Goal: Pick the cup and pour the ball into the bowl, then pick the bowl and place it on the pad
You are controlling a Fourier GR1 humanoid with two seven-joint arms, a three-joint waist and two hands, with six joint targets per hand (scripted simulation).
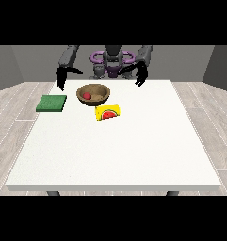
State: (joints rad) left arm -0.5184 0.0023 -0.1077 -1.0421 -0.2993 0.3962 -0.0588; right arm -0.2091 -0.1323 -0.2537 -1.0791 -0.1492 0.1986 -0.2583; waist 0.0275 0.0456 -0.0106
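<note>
Three things are lying on the far half of the white worktop [115, 155]: a green pad [52, 103], a brown bowl [93, 93] and a yellow cup [109, 112]. The pad is sitting flat near the worktop's edge at the view's left. The bowl is standing upright just to the right of it, apart from it, close to the far edge and in front of the robot's torso [112, 63]. A red ball [86, 96] is resting inside the bowl, toward its left side. The cup is lying on its side just in front of the bowl and slightly to its right, showing a watermelon-slice pattern on its yellow wall; whether it is touching the bowl cannot be told.

Both arms are hanging over the far edge of the worktop. The hand at the view's left [61, 77] is hovering above the far left corner, beyond the pad, with its fingers pointing down and grasping nothing. The hand at the view's right [141, 75] is hovering to the right of the bowl, well apart from it, also pointing down with nothing in it. Whether the fingers of either hand are straight or curled cannot be told.
</note>
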